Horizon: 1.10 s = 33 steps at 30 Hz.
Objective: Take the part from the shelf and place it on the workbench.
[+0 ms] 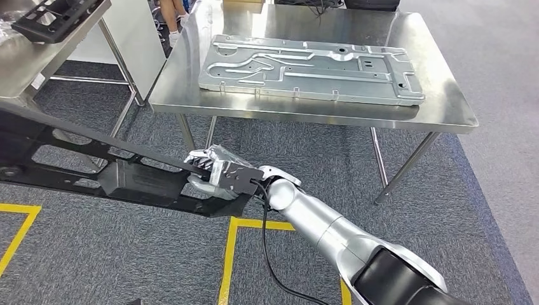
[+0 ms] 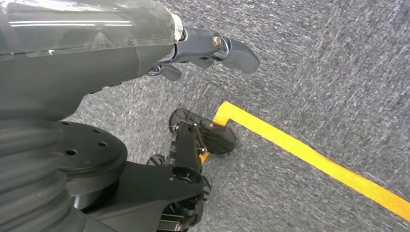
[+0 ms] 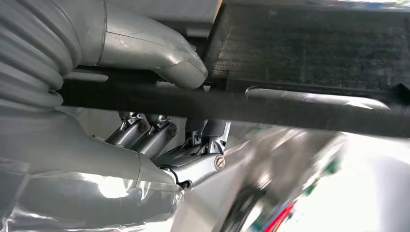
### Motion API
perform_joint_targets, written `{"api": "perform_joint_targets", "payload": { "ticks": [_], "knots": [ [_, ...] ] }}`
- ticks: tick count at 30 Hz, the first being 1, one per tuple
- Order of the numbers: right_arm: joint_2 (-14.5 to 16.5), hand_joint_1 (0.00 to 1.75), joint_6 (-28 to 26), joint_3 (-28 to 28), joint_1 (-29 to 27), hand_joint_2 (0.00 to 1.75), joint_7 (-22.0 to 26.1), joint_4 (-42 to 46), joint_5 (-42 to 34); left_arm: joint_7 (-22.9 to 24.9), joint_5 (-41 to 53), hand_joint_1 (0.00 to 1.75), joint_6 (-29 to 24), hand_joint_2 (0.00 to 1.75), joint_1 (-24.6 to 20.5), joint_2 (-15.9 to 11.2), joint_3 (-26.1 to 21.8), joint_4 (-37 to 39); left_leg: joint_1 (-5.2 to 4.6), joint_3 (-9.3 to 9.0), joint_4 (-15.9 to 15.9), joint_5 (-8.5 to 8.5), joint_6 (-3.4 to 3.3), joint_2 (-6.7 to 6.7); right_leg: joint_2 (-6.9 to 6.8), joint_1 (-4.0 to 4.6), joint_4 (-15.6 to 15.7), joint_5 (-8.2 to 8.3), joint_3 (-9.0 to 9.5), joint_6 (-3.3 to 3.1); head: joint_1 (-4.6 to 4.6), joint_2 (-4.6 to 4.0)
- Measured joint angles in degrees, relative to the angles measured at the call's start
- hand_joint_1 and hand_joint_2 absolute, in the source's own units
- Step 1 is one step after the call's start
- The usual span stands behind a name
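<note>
Head view: right hand (image 1: 213, 173) grips a long black frame part (image 1: 95, 166) at its near end; the part runs leftward, held above the grey carpet (image 1: 413, 210), well short of the bench (image 1: 438, 111). Right wrist view: thumb (image 3: 159, 50) lies on one side of the part's black bar (image 3: 232, 104), darker fingers (image 3: 159, 135) curled under the other. A silver stamped metal panel (image 1: 311, 68) lies flat on the bench. A second steel bench (image 1: 28, 60) at far left carries a black tray-like piece (image 1: 54, 18). Left hand (image 2: 208, 48) hangs over carpet near a yellow floor line (image 2: 309, 154), holding nothing, fingers loosely spread
</note>
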<state>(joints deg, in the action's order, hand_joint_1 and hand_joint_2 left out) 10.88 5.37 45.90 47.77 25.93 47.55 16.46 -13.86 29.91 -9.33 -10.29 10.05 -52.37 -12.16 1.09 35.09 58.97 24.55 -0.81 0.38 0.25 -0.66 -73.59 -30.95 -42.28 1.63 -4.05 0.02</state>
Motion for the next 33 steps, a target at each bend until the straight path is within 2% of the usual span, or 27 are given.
{"api": "perform_joint_targets", "payload": {
  "ticks": [2,3,4,6,7,9,10,12,13,14,15,17,18,19,20,22,24,25,27,28,29,30,31,33],
  "knots": [
    [-0.01,1.75,-10.24,1.06,0.51,1.75,-5.17,-0.06,10.58,-0.43,-0.05,0.00,0.21,1.75,-0.03,0.05,-0.01,-0.01,0.00,-0.12,0.00,0.05,0.16,-0.02,-0.24,-0.08,7.91,3.86,3.85,-0.28,0.00,0.00],
    [-0.03,1.75,-15.00,1.62,0.73,1.75,-7.95,-0.07,16.21,-0.56,0.01,0.00,0.31,1.75,-0.07,0.10,-0.01,-0.01,-0.08,-0.12,0.03,0.07,0.38,-0.03,-0.37,0.07,11.47,5.10,5.53,-0.50,0.00,0.00],
    [-0.08,1.75,-19.10,2.09,0.85,1.75,-10.72,-0.09,21.82,-0.60,0.12,0.00,0.38,1.75,-0.12,0.14,0.02,-0.02,-0.14,-0.08,0.02,0.06,0.66,-0.03,-0.42,0.23,13.69,5.67,6.53,-0.74,0.00,0.00],
    [-0.33,1.75,-24.48,2.61,0.80,1.75,-14.83,-0.12,31.09,-0.38,0.51,0.00,0.41,1.75,-0.24,0.22,0.16,-0.02,-0.21,-0.04,-0.16,-0.04,1.42,0.02,-0.25,0.59,14.60,5.72,6.71,-1.22,-0.01,0.00],
    [-0.48,1.75,-26.18,2.73,0.70,1.75,-16.09,-0.10,34.50,-0.18,0.76,0.00,0.41,1.75,-0.31,0.26,0.26,-0.02,-0.16,-0.02,-0.23,0.01,1.77,0.07,-0.14,0.46,14.79,5.86,6.76,-1.57,-0.02,0.00],
    [-0.71,1.75,-27.81,2.78,0.34,1.75,-16.97,0.02,38.24,0.24,1.13,0.00,0.41,1.75,-0.50,0.33,0.49,-0.02,-0.08,0.58,1.31,1.23,2.29,0.11,-0.01,0.24,15.39,6.20,7.07,-2.34,-0.02,0.00],
    [-0.74,1.75,-28.05,2.75,0.02,1.75,-16.98,0.24,39.10,0.38,1.25,0.00,0.42,1.75,-0.59,0.33,0.63,-0.02,-0.03,1.62,3.73,2.70,2.43,0.10,0.00,0.15,15.63,6.31,7.23,-2.68,-0.02,0.00],
    [-0.79,1.75,-27.85,2.63,-0.92,1.75,-16.63,1.19,39.87,0.58,1.33,0.00,0.46,1.75,-0.71,0.33,0.96,-0.02,0.01,5.09,11.46,6.38,2.66,0.06,0.08,0.38,15.64,6.24,7.28,-3.06,-0.02,0.00],
    [-0.80,1.75,-27.40,2.49,-1.44,1.75,-16.27,1.90,39.85,0.67,1.36,0.00,0.48,1.75,-0.73,0.33,1.13,-0.02,0.01,6.67,14.74,7.43,2.75,0.04,0.16,0.49,15.57,6.17,7.30,-3.15,-0.02,0.00],
    [-0.84,1.75,-26.76,2.25,-1.98,1.75,-15.75,2.69,39.53,0.75,1.42,0.00,0.50,1.75,-0.76,0.32,1.30,-0.02,0.01,7.51,16.30,7.46,2.79,0.03,0.25,0.57,15.47,6.08,7.32,-3.20,-0.02,0.00],
    [-0.87,1.75,-25.85,1.83,-2.51,1.75,-14.88,3.61,38.56,0.85,1.52,0.00,0.50,1.75,-0.83,0.30,1.46,-0.02,0.01,7.20,15.42,6.30,2.75,0.03,0.35,0.61,15.33,5.98,7.34,-3.19,-0.02,0.00],
    [-0.92,1.75,-23.41,0.41,-3.65,1.75,-11.84,5.87,34.20,1.09,1.78,0.00,0.49,1.75,-1.13,0.27,1.75,-0.02,0.01,4.07,8.34,2.36,2.46,0.00,0.49,0.63,14.90,5.61,7.37,-3.00,-0.02,0.00],
    [-0.95,1.75,-21.88,-0.63,-4.23,1.75,-9.64,7.16,30.76,1.19,1.85,0.00,0.46,1.75,-1.35,0.28,1.87,-0.02,-0.08,2.28,4.54,0.99,2.24,-0.05,0.54,0.74,14.58,5.40,7.29,-2.81,-0.02,0.00],
    [-0.99,1.75,-20.43,-1.72,-4.80,1.75,-7.34,8.37,27.17,1.23,1.85,0.00,0.41,1.75,-1.55,0.29,1.97,-0.02,-0.17,1.08,1.99,0.28,2.01,-0.10,0.56,0.84,14.40,5.28,7.20,-2.58,-0.02,0.00],
    [-1.06,1.75,-19.03,-2.85,-5.32,1.75,-5.08,9.46,23.64,1.20,1.75,0.00,0.32,1.75,-1.72,0.31,2.03,-0.02,-0.28,0.49,0.76,0.20,1.79,-0.17,0.57,0.92,14.31,5.21,7.12,-2.36,-0.02,0.00],
    [-1.22,1.75,-16.49,-4.90,-5.93,1.75,-1.12,11.18,17.35,1.07,1.27,0.00,0.07,1.75,-1.87,0.35,2.09,-0.02,-0.32,0.32,0.48,0.21,1.32,-0.22,0.57,1.00,14.41,5.24,7.11,-1.86,-0.01,0.00],
    [-1.28,1.75,-14.18,-6.37,-5.83,1.75,1.65,12.37,12.46,0.99,0.66,0.00,-0.09,1.75,-1.88,0.42,2.10,-0.02,-0.04,0.10,0.01,-0.04,0.69,-0.16,0.51,0.95,13.24,4.23,6.70,-1.26,0.00,0.00],
    [-1.26,1.75,-13.30,-6.82,-5.62,1.75,2.45,12.81,10.72,0.99,0.41,0.00,-0.11,1.75,-1.87,0.45,2.09,-0.02,0.12,-0.02,-0.21,-0.15,0.42,-0.09,0.46,0.89,11.21,2.94,5.82,-0.95,0.00,0.00],
    [-1.20,1.75,-12.37,-7.33,-5.31,1.75,3.08,13.37,8.82,0.99,0.13,0.00,-0.07,1.75,-1.80,0.45,2.08,-0.02,0.16,-0.05,-0.29,-0.18,0.17,-0.02,0.29,0.51,4.00,-0.61,2.47,-0.41,0.01,0.00],
    [-1.19,1.75,-12.19,-7.47,-5.26,1.75,3.12,13.51,8.42,0.99,0.04,0.00,-0.04,1.75,-1.72,0.45,2.08,-0.02,0.17,-0.05,-0.29,-0.17,0.15,-0.01,0.21,0.31,0.41,-1.87,0.73,-0.19,0.01,0.00],
    [-1.18,1.75,-12.10,-7.57,-5.26,1.75,3.11,13.57,8.24,0.99,0.04,0.00,-0.03,1.75,-1.63,0.45,2.08,-0.02,0.18,-0.07,-0.29,-0.16,0.15,-0.02,0.14,0.12,-1.67,-2.18,-0.35,-0.02,0.01,0.00],
    [-1.18,1.75,-11.93,-7.61,-5.27,1.75,3.12,13.63,8.11,1.00,0.01,0.00,-0.03,1.75,-1.55,0.46,2.08,-0.02,0.20,-0.11,-0.28,-0.14,0.17,-0.05,0.07,-0.05,-1.45,-1.33,-0.33,0.08,0.01,0.00],
    [-1.15,1.75,-11.66,-7.62,-5.24,1.75,3.13,13.76,7.87,1.04,-0.04,0.00,-0.05,1.75,-1.49,0.46,2.07,-0.02,0.24,-0.18,-0.26,-0.11,0.23,-0.10,-0.02,-0.19,1.11,0.46,0.82,0.12,0.01,0.00],
    [-0.94,1.75,-10.62,-7.62,-4.84,1.75,3.05,14.16,7.10,1.18,-0.28,0.00,-0.11,1.75,-1.40,0.46,2.03,-0.02,0.18,-0.25,-0.19,0.01,0.60,-0.15,-0.20,-0.27,9.42,4.28,4.77,0.01,0.01,0.00]
  ]
}}
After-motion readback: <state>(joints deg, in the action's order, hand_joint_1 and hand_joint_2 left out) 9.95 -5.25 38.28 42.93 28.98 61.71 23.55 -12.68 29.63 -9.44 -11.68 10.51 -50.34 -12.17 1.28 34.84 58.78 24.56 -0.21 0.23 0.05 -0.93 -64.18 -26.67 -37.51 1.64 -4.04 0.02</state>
